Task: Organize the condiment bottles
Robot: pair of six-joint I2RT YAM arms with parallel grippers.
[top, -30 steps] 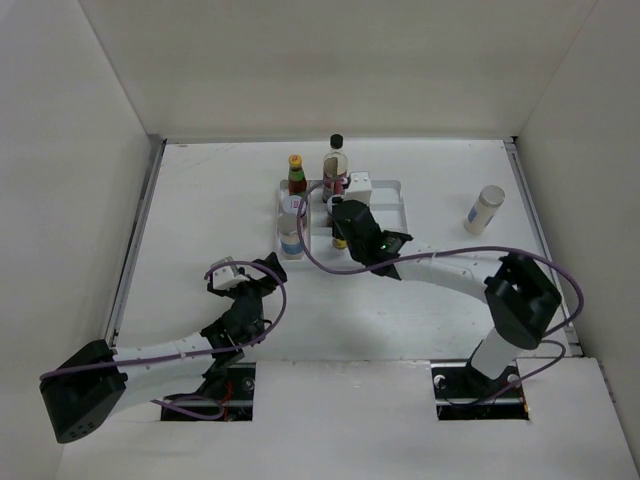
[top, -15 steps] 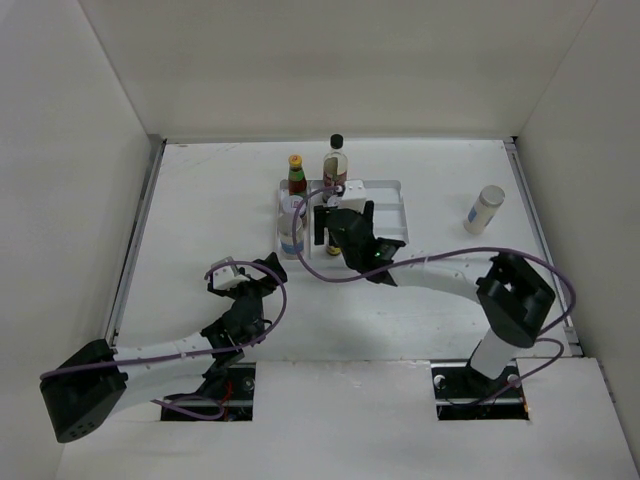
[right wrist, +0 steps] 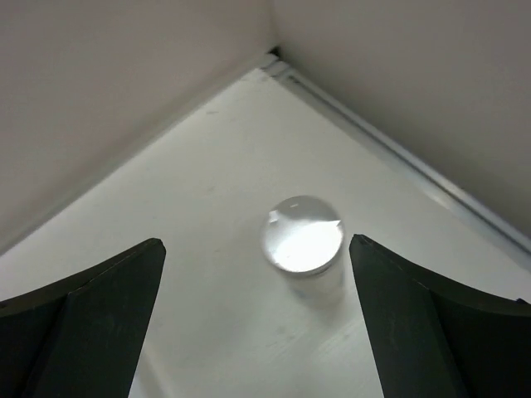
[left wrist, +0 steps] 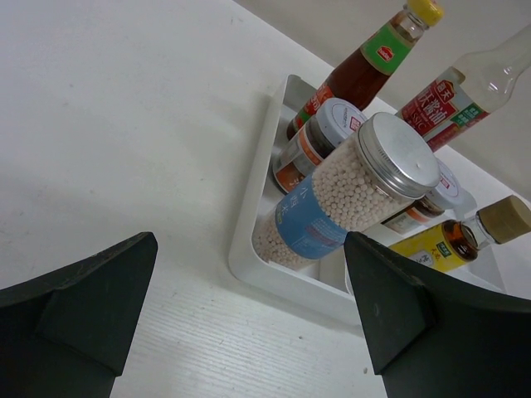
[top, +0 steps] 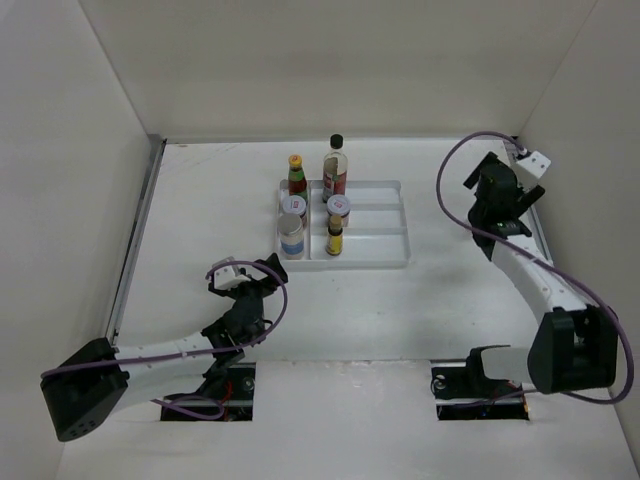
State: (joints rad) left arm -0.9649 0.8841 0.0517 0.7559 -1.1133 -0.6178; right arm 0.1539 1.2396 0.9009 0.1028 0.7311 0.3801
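While the left gripper (top: 248, 274) is parked low at the near left, fingers spread wide, six bottles are seen packed into the left end of the tray (top: 390, 262) just beyond. The bead jar (top: 292, 238) and tiny yellow bottle (top: 334, 240) are nearest, two short jars (top: 291, 206) behind, and the red-label bottle (top: 296, 175) and tall clear bottle (top: 335, 168) farthest. Over at the far right, the shaker (right wrist: 303, 236) is framed, untouched, between the wide-apart fingers of the right gripper (right wrist: 255, 245).

Table (left wrist: 124, 116): matt white, faint grain. Divided tray (left wrist: 251, 211): smooth glossy white plastic. Bead jar (left wrist: 340, 199): clear walls, brushed-metal lid, blue paper-like label. Tall bottle (left wrist: 465, 91): clear, glossy, red label. Yellow-capped bottle (left wrist: 357, 79): glossy, plastic-looking cap. White shaker (right wrist: 303, 239): top shiny w/ glare.
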